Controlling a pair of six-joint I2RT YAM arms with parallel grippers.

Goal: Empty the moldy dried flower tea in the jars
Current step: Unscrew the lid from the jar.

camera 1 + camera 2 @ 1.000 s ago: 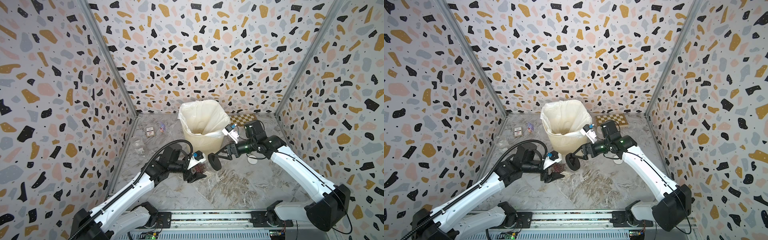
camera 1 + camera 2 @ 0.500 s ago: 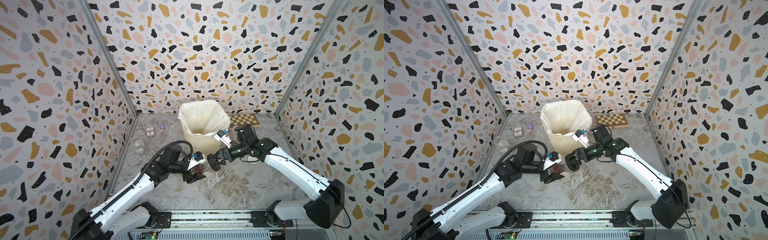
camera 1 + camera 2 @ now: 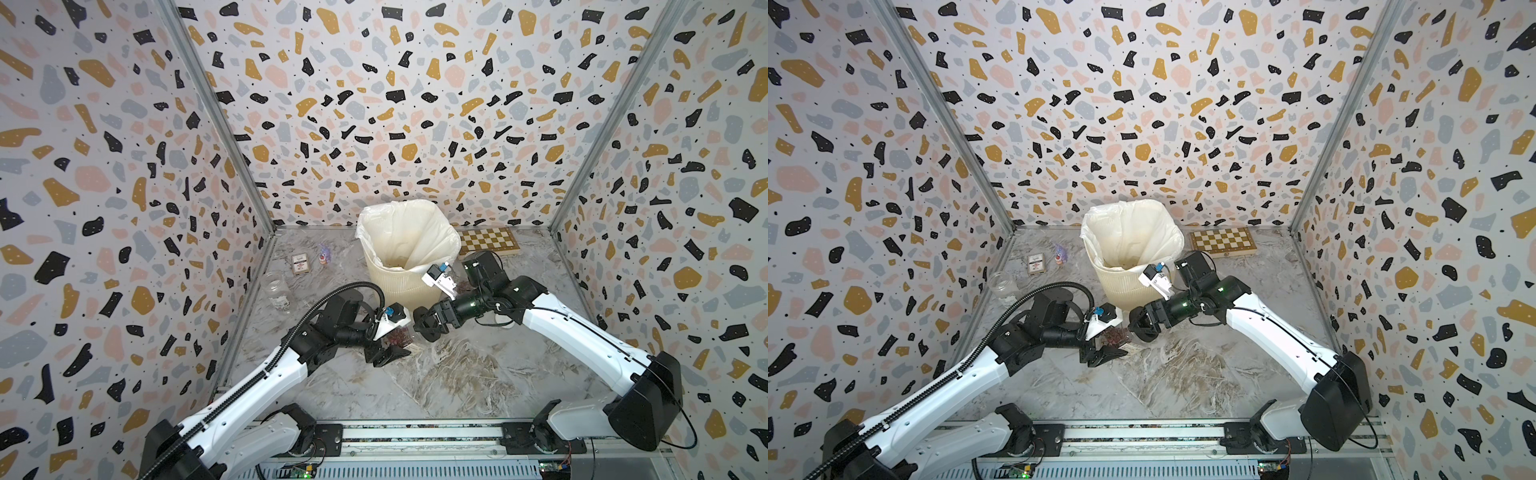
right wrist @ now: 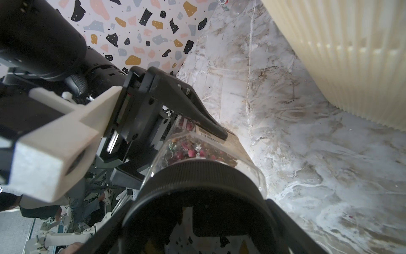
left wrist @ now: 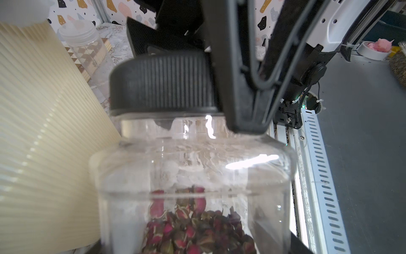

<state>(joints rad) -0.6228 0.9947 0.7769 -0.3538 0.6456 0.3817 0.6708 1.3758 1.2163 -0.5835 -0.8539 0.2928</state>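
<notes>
I'm clamping the mid-frame jar (image 3: 400, 337) with left jaws; can't tell if right jaws are gripping its lid (image 5: 162, 81), risking slipping.

White arms (image 3: 266, 376), black joints, black left claw (image 3: 392, 345) (corrugated cable (image 3: 332, 296) alongside).

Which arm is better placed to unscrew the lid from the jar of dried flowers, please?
Right: the right gripper clasps the black lid, while the left gripper holds the jar body.

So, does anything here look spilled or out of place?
Nothing looks spilled. The jar of dried buds is held sideways by the left fingers, black lid still on, right fingers around it.
</notes>
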